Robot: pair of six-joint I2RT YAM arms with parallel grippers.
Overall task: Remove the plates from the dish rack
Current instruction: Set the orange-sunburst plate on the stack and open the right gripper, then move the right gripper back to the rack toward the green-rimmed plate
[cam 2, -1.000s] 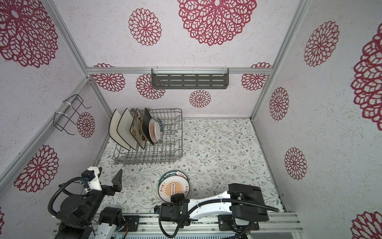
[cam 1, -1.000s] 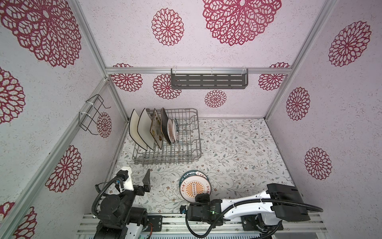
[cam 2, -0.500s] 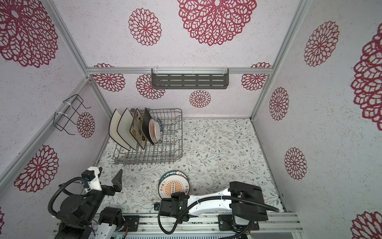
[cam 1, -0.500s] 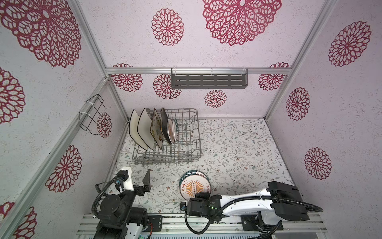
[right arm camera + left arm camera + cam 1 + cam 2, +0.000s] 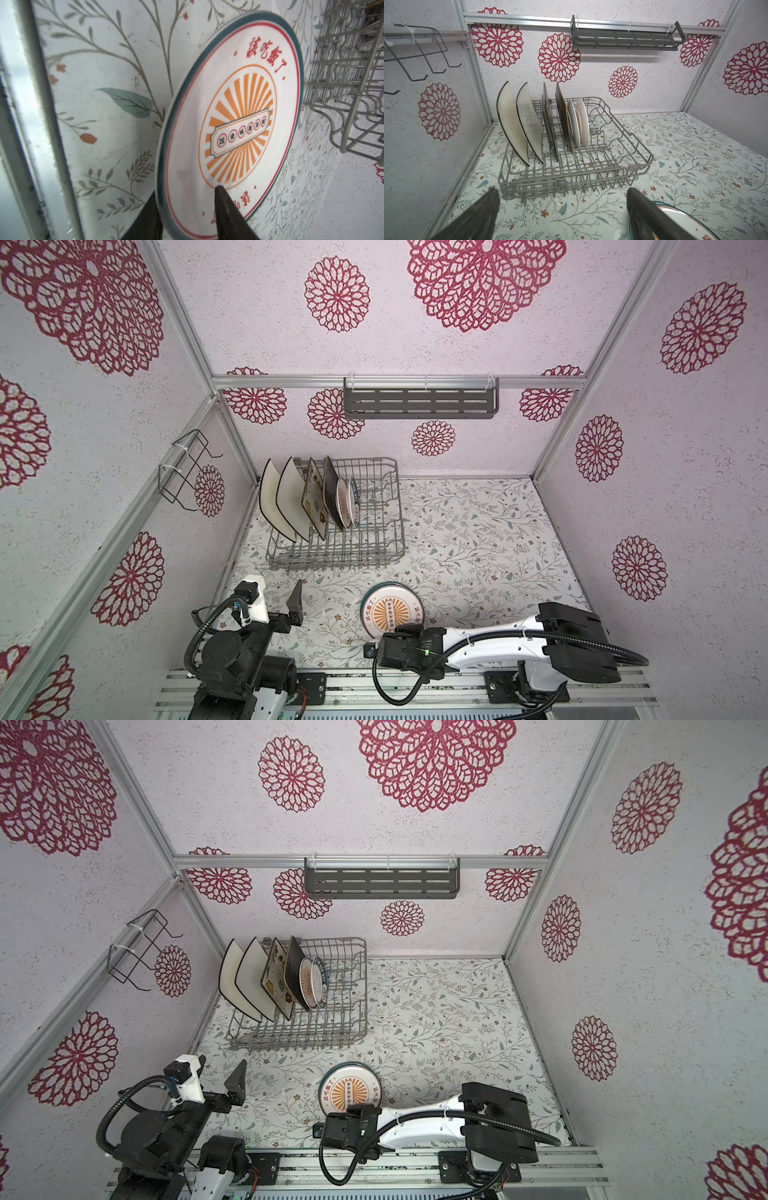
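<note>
A round plate (image 5: 390, 610) (image 5: 348, 1090) (image 5: 239, 114) with an orange sunburst centre and dark rim lies flat on the floral table near the front. My right gripper (image 5: 400, 630) (image 5: 360, 1109) (image 5: 187, 190) is open and straddles its near rim, one finger under the rim and one above the face. The grey wire dish rack (image 5: 357, 549) (image 5: 328, 1029) (image 5: 623, 166) stands at the back left. It holds two white black-rimmed square plates (image 5: 286, 506), a flowered one (image 5: 313, 506), a dark brown one (image 5: 331, 497) and two small round ones (image 5: 344, 506). My left gripper (image 5: 274, 599) (image 5: 561, 199) is open and empty in front of the rack.
A dark grey slotted shelf (image 5: 419, 403) hangs on the back wall. A black wire bracket (image 5: 183, 472) is fixed to the left wall. The rack's front corner (image 5: 353, 83) stands close behind the plate. An aluminium rail (image 5: 374, 680) runs along the table's front edge.
My right gripper's fingers have spread wider round the plate's rim, and that arm has shifted slightly. The plate has shifted slightly toward the back. The left arm has not moved.
</note>
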